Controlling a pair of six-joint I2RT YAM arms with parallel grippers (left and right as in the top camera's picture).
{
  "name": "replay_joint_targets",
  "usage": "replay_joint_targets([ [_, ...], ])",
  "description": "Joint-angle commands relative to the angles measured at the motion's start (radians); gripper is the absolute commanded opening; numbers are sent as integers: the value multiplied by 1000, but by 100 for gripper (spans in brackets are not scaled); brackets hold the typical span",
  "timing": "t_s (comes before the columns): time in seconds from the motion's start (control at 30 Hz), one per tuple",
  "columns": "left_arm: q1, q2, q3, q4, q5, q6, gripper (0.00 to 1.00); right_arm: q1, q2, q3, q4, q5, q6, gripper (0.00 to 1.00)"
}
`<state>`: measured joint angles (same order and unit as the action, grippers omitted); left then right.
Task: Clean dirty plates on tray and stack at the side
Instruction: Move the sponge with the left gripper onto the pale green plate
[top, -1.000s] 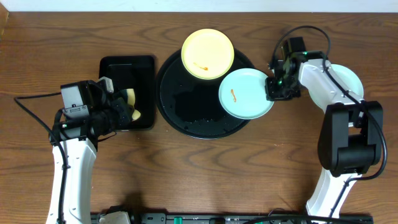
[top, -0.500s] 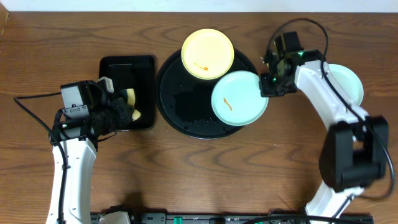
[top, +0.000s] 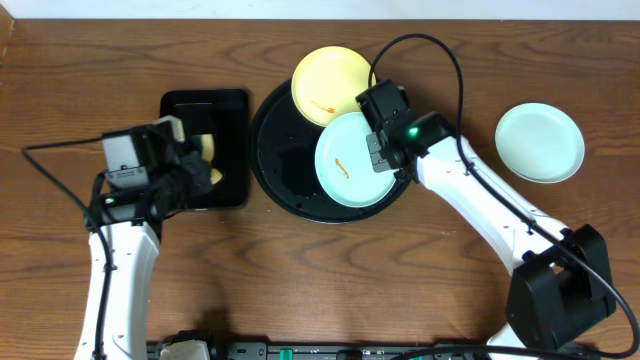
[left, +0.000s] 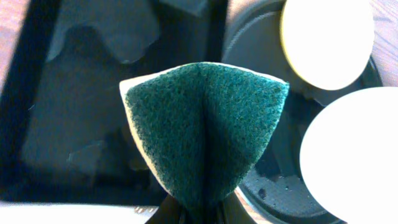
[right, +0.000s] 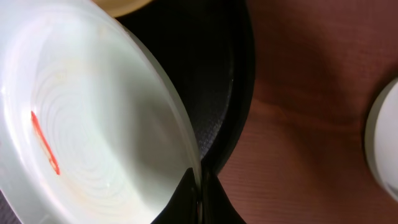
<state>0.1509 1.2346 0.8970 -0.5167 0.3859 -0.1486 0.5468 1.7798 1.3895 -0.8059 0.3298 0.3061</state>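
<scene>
Evidently mid-cleaning: right gripper (right: 198, 188) pinches the smeared mint plate (top: 345, 175) over the tray (top: 285, 178), centre frame; left gripper (left: 196, 214) clamps the sponge (left: 205, 137), which should probably wipe next.

I can read nothing from any of my cameras: no word, number or brand on the mint plate (top: 345, 175), the yellow plate (top: 330, 85), the round tray (top: 288, 172), the rectangular tray (top: 232, 130) or the sponge (left: 205, 130). The orange marks on the plates are smears, not signs.
</scene>
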Motion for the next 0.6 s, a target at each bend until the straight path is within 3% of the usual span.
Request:
replay_joint_targets([
  [0.0, -77, 0, 16, 17, -37, 19, 7, -4, 12, -11, 13, 25, 90, 1],
  [0.13, -197, 14, 47, 18, -167, -37, 7, -22, 12, -12, 4, -80, 90, 2],
  [0.37, -361, 86, 60, 147, -121, -229, 7, -47, 12, -12, -37, -220, 126, 2],
  [0.57, -495, 195, 60, 245, -99, -235, 7, -50, 14, -58, 1, -200, 154, 1],
])
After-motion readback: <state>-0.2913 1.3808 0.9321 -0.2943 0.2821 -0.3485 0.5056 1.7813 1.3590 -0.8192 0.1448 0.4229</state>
